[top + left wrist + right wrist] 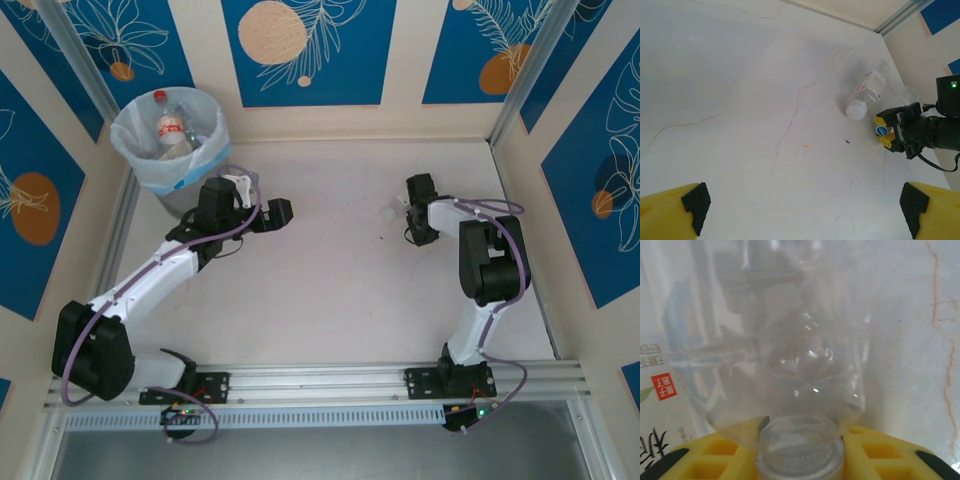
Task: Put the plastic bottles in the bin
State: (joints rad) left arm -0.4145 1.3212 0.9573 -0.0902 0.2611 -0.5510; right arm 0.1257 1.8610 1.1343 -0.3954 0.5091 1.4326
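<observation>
The left gripper point(281, 213) is noted wide open and empty beside the bin point(160, 172), where bottles point(170, 128) are lodged; the right gripper point(408, 207) is clamped on the neck of a clear bottle point(790, 365) on the bench point(330, 275).

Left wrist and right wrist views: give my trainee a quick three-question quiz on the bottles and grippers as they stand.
1. True or false: the left gripper holds a bottle.
2. Which part of the clear bottle sits between the fingers of the right gripper? A base, B neck, C label.
3. Where does the white-capped bottle lie?
Key: 1 false, its jaws stand wide open and empty. 2 B. 3 On the table, beside the right gripper, not in the bin.
</observation>
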